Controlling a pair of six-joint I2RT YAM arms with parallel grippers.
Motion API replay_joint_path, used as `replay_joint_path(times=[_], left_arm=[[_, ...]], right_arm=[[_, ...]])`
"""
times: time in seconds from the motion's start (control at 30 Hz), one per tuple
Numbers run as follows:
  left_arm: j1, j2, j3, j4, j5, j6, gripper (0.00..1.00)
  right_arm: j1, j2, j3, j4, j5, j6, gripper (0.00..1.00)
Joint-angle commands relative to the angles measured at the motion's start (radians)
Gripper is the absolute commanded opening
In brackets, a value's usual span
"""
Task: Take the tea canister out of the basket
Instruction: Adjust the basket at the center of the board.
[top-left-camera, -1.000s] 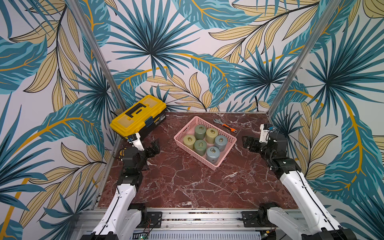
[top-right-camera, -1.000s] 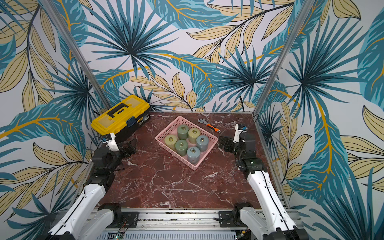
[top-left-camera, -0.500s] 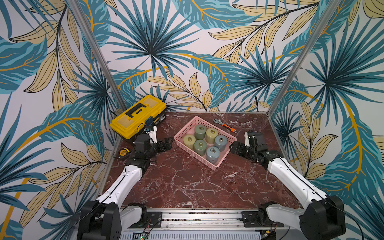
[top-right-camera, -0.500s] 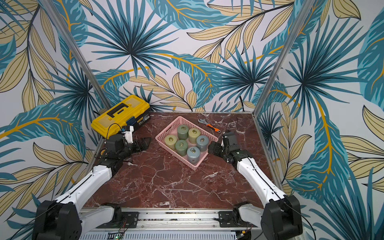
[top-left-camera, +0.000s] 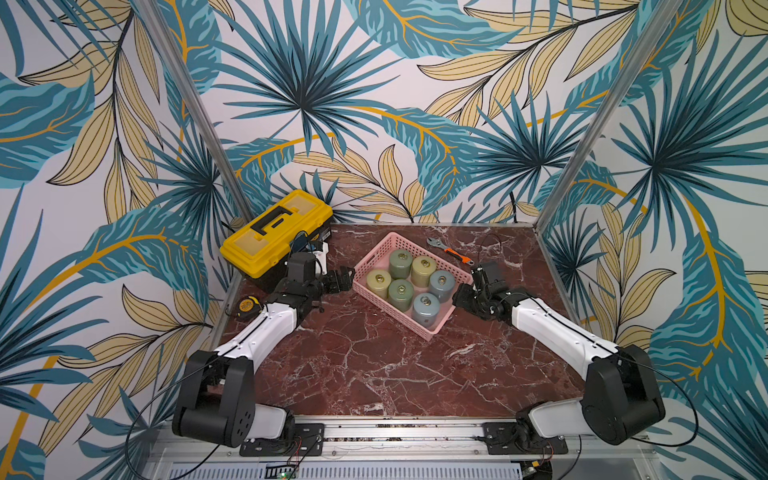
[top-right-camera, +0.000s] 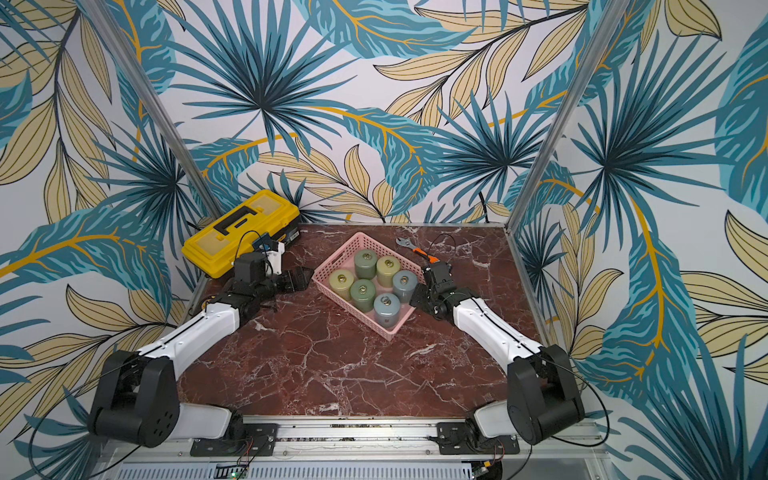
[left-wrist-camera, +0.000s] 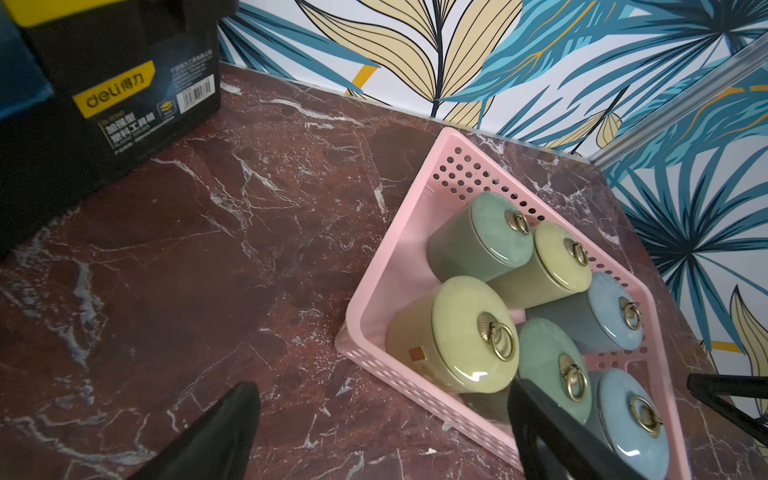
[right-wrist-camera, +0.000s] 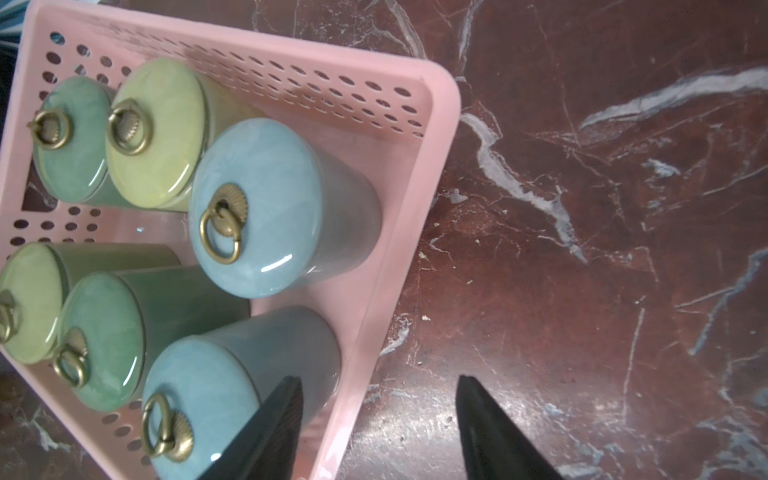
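Currently approach step: left gripper (left-wrist-camera: 382, 385) wide open, right gripper (right-wrist-camera: 379, 379) part-open astride pink basket (right-wrist-camera: 440, 137) wall, both empty; next centre on adjacent blue tea canister (right-wrist-camera: 208, 386).

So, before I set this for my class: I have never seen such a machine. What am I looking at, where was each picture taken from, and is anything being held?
This is a robot with two arms on a marble table. Each arm ends in a two-fingered hand. Two pictures look down from one overhead camera pair. The other two come from a camera on each wrist. On the table are a pink basket holding six lidded tea canisters, a yellow toolbox, a wrench and a tape measure. The left hand is open at one corner of the basket. The right hand is open too, with its fingers on either side of the basket's wall. Nothing is held.
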Motion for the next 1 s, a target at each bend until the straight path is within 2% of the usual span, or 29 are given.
replay_joint_path(times=[0.0,0.33,0.67,0.97], left_arm=[[-0.01,0.054,0.076,-0.01,-0.011,0.033,0.95],[-0.021,0.222,0.191,-0.03,0.006,0.06,0.84],[-0.033,0.35,0.292,-0.06,0.039,0.063,0.68],[-0.042,0.431,0.36,-0.088,0.042,0.067,0.48]], right_arm=[[0.008,0.026,0.02,0.02,0.02,0.023,0.56],[0.01,0.082,0.036,0.029,0.02,0.023,0.44],[0.013,0.116,0.045,0.035,0.019,0.012,0.34],[0.014,0.148,0.061,0.036,0.01,0.0,0.23]])
